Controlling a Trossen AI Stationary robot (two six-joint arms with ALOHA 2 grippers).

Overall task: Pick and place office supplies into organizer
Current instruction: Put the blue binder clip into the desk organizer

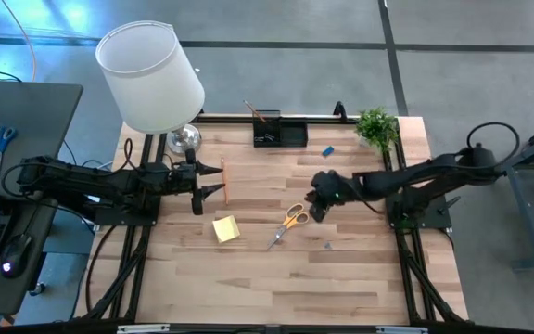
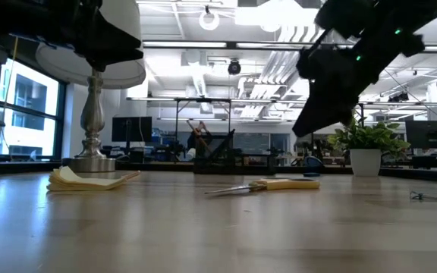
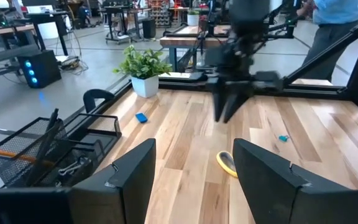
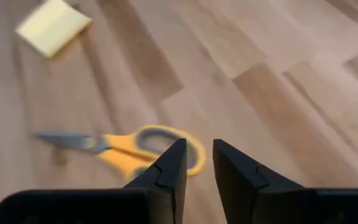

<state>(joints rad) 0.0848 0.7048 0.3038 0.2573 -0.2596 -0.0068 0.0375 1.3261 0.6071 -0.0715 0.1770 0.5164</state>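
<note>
I am holding my right pincer (image 1: 317,210) in the air just above the handles of the orange-handled scissors (image 1: 291,221), with its fingers almost closed and nothing between them. The scissors are lying flat on the worktop (image 1: 341,269), near the yellow sticky-note pad (image 1: 225,228). My left pincer (image 1: 200,192) is waiting open high above the worktop. The organizer (image 1: 279,134) is sitting at the far edge (beside the plant (image 1: 377,126)).

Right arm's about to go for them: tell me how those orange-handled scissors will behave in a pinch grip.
The scissors lie flat on the table, so little stands up to pinch. Probably stiff, but off-centre, the blades may swing down. The right gripper hovers above the handles, fingers a narrow gap apart.
</note>
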